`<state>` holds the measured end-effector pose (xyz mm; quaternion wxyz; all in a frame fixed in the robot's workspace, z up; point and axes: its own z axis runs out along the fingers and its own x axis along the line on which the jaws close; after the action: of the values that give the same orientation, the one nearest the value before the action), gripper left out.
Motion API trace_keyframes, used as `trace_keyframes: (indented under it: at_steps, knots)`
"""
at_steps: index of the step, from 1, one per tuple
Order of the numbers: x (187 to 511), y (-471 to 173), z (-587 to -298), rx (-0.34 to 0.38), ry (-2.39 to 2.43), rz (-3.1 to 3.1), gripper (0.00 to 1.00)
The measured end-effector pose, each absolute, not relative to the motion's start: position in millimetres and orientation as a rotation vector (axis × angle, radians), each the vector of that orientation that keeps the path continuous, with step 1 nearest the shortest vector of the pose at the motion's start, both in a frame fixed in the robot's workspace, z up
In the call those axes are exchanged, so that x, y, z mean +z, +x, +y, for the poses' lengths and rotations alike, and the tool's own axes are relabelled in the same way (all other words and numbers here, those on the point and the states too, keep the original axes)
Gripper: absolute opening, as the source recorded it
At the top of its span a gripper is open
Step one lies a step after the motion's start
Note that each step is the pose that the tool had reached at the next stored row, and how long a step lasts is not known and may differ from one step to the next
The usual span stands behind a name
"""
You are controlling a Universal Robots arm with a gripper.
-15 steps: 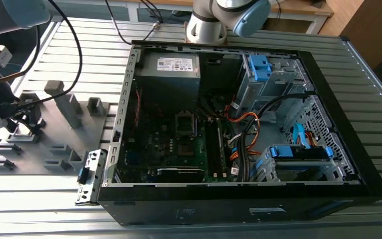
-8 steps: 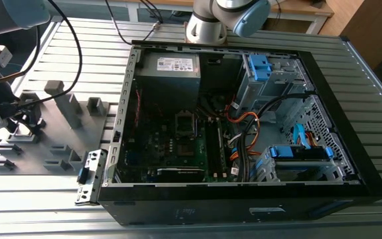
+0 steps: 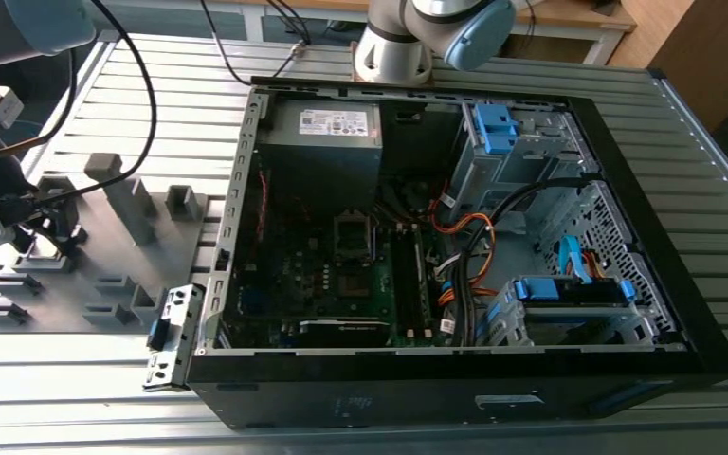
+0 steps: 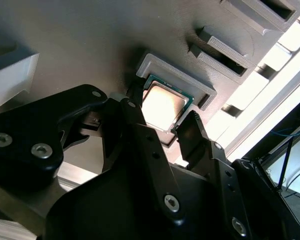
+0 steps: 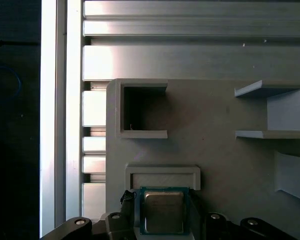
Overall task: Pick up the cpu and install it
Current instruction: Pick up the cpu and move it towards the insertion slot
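The cpu [image 4: 163,104], a thin square chip with a silver-grey top and green rim, lies in a raised grey nest [image 5: 162,175] on the grey holder plate [image 3: 111,275]. In both wrist views my gripper [image 4: 162,114] has its black fingers [image 4: 190,131] open around two opposite sides of the chip [image 5: 162,212], which still rests in the nest. In the exterior view my gripper [image 3: 45,235] hangs low over the plate at the exterior view's left, well apart from the motherboard's processor socket [image 3: 354,233] inside the open computer case [image 3: 465,365].
The plate carries other grey blocks and slots [image 3: 121,185], including an open pocket [image 5: 142,111] near the nest. Black cables [image 3: 149,104] run across the slatted metal table [image 3: 364,417]. The arm's base [image 3: 396,52] stands behind the case.
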<state>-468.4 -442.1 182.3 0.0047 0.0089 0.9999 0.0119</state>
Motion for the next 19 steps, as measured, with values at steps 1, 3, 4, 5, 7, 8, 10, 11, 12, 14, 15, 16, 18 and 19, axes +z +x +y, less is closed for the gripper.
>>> trace_keyframes:
  at_steps: [1, 3, 4, 5, 7, 8, 10, 11, 12, 14, 15, 16, 18, 19]
  knots:
    - [182.3, -468.4, -442.1, 0.037, 0.028, 3.132, 0.55]
    - [182.3, -468.4, -442.1, 0.037, 0.028, 3.132, 0.56]
    - [182.3, -468.3, -442.1, 0.037, 0.028, 3.132, 0.56]
    - [182.3, -468.3, -442.1, 0.037, 0.028, 3.132, 0.62]
    - [182.3, -468.3, -442.1, 0.037, 0.028, 3.132, 0.62]
    - [182.3, -468.3, -442.1, 0.037, 0.028, 3.132, 0.62]
    - [182.3, -468.3, -442.1, 0.037, 0.028, 3.132, 0.62]
    - [182.3, -468.3, -442.1, 0.037, 0.028, 3.132, 0.62]
    - [182.3, -468.3, -442.1, 0.037, 0.028, 3.132, 0.62]
    - [182.3, -468.3, -442.1, 0.037, 0.028, 3.132, 0.62]
    - [182.3, -468.3, -442.1, 0.037, 0.028, 3.132, 0.62]
    - [182.3, -468.3, -442.1, 0.037, 0.028, 3.132, 0.62]
    - [182.3, -468.2, -442.1, 0.037, 0.028, 3.132, 0.62]
    - [182.3, -468.2, -442.1, 0.037, 0.028, 3.132, 0.62]
